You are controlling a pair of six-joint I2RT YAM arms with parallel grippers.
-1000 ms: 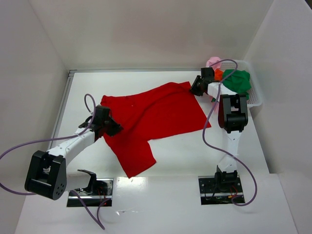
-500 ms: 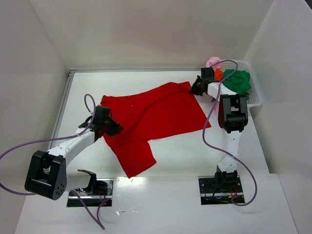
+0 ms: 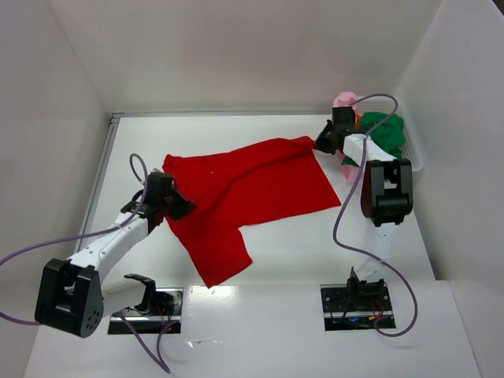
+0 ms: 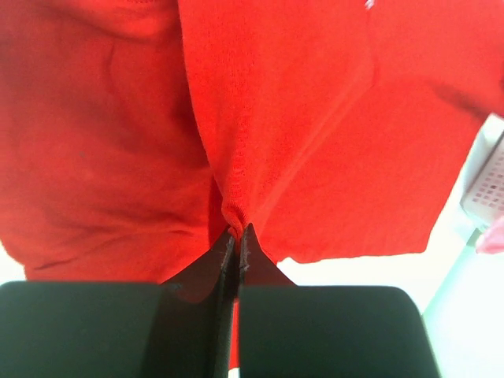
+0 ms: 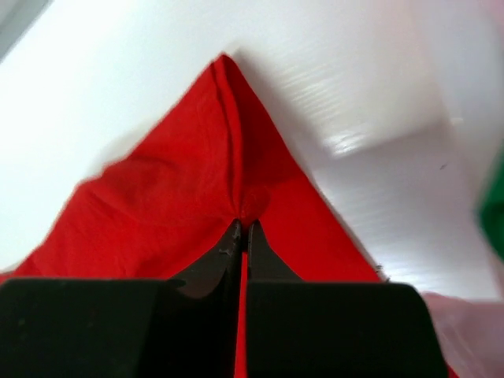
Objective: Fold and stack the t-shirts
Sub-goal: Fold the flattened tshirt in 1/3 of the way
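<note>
The red t-shirt [image 3: 244, 189] lies spread on the white table [image 3: 299, 244], one sleeve trailing toward the near edge; the left tool [image 4: 238, 233] is clenched on a pinch of cloth at the shirt's left side; the right tool [image 5: 242, 225] is clenched on the far right corner, which gathers to a peak at its tips; the left arm [image 3: 110, 244] lies low, stretched forward; the right arm [image 3: 386, 193] reaches far forward, its wrist turned left; just beside it, a green t-shirt [image 3: 387, 130] and a pink t-shirt [image 3: 344, 100] sit bundled in the white basket [image 3: 415, 157].
</note>
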